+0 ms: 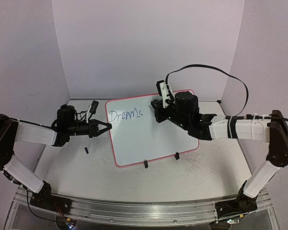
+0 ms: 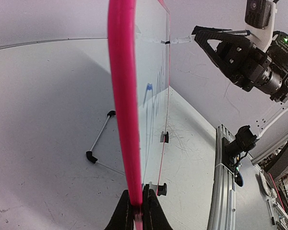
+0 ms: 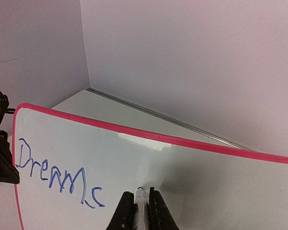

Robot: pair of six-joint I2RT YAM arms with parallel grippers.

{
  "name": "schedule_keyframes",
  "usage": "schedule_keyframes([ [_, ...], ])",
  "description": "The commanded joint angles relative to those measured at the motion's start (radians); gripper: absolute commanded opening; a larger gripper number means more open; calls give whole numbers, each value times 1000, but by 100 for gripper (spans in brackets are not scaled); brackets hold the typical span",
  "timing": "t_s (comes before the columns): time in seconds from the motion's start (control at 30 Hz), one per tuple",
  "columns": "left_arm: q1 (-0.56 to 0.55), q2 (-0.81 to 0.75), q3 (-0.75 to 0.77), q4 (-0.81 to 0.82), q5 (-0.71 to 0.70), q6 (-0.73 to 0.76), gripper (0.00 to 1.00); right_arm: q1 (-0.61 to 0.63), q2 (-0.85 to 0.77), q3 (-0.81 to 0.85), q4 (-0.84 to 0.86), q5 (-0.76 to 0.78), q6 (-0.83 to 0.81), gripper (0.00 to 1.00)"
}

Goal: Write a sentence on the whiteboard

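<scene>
Your left gripper (image 2: pixel 138 213) sits closest, its two black fingers pressed onto the pink-red rim of the whiteboard (image 2: pixel 153 62), pinching the board's left edge. From those fingers the board runs away edge-on in the wrist view. From above it stands tilted back near the middle of the table (image 1: pixel 197 177), between your two grippers, propped on two black clip feet (image 1: pixel 146 164) at its lower edge. Thin wire legs (image 2: pixel 98 143) show behind it.

Blue handwriting (image 3: pixel 57 179) crosses the upper left of the board, just right of the left fingers. It reads roughly "Dream", then one small curved letter.

Your right gripper (image 3: pixel 140 211) is clamped on a marker (image 3: pixel 140 199), fingers tight against its barrel. The marker's tip is at the board's face, just right of that last letter.

Below the left fingers, apart from the board, a small dark piece (image 1: pixel 86 150) lies on the scuffed tabletop; you cannot tell what it is.
</scene>
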Motion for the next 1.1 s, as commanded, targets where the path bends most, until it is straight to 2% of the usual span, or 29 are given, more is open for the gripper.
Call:
schedule_keyframes([
  [0.0,-3,-11,42,18,-34,65,0,9,1,-20,12,7,0,0],
  [0.4,-3,-17,39,17,-36,65,0,26,-18,-81,4,6,84,0],
  [0.7,-3,-20,36,15,-34,63,0,22,-68,-67,2,73,50,0],
  [0.87,-3,-23,36,16,-37,63,0,22,-90,-51,19,-20,46,0],
  [1.07,-3,-21,39,15,-34,62,0,21,-30,4,38,-59,54,0],
])
